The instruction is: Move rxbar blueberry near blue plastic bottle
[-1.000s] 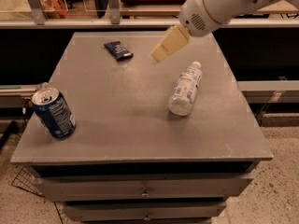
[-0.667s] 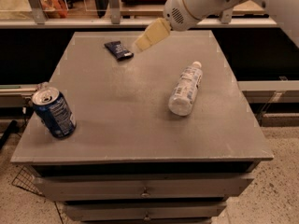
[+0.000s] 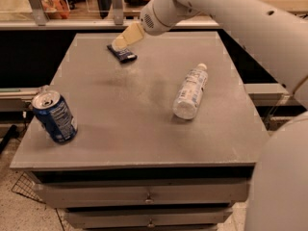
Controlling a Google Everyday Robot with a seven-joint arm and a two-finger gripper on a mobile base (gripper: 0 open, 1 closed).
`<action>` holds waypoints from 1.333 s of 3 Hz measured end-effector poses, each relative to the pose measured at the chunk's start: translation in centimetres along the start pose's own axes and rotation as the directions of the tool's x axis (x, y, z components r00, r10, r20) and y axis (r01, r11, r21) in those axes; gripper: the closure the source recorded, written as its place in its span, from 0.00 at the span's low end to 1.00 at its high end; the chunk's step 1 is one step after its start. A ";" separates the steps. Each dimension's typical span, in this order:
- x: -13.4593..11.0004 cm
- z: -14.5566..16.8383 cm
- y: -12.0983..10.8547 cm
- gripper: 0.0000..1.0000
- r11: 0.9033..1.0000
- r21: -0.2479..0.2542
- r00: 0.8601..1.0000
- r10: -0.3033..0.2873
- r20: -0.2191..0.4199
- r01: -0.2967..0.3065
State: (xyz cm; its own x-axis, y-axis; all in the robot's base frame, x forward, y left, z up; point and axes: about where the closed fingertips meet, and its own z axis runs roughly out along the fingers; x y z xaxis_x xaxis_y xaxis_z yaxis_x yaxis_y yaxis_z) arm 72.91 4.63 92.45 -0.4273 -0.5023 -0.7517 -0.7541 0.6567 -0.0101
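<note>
The pale end effector (image 3: 120, 41) hangs over the far-left part of the grey desk (image 3: 144, 143), its tip well above the small flat navy-wrapped rxbar blueberry (image 3: 122, 54). The bar lies just on the tip's near side, long axis slanting from far-left to near-right; whether the end effector is released or clenched, I cannot tell. One bar, one clear blue plastic bottle (image 3: 191, 91) with a white cap on its side well apart to the near-right, one upright blue soda can (image 3: 54, 116) at the near-left, and one arm for the carry.
</note>
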 end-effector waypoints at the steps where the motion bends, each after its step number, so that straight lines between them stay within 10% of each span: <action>1: -1.3 4.2 1.0 0.00 0.999 0.035 0.999 -0.031 -0.021 0.032; 4: -0.5 12.6 1.5 0.00 1.000 0.003 0.995 -0.017 -0.103 0.018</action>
State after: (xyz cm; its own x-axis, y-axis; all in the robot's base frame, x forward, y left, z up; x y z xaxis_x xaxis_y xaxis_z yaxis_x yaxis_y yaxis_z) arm 78.24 12.97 84.46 -0.4631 -0.5689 -0.6796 -0.7602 0.6492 -0.0254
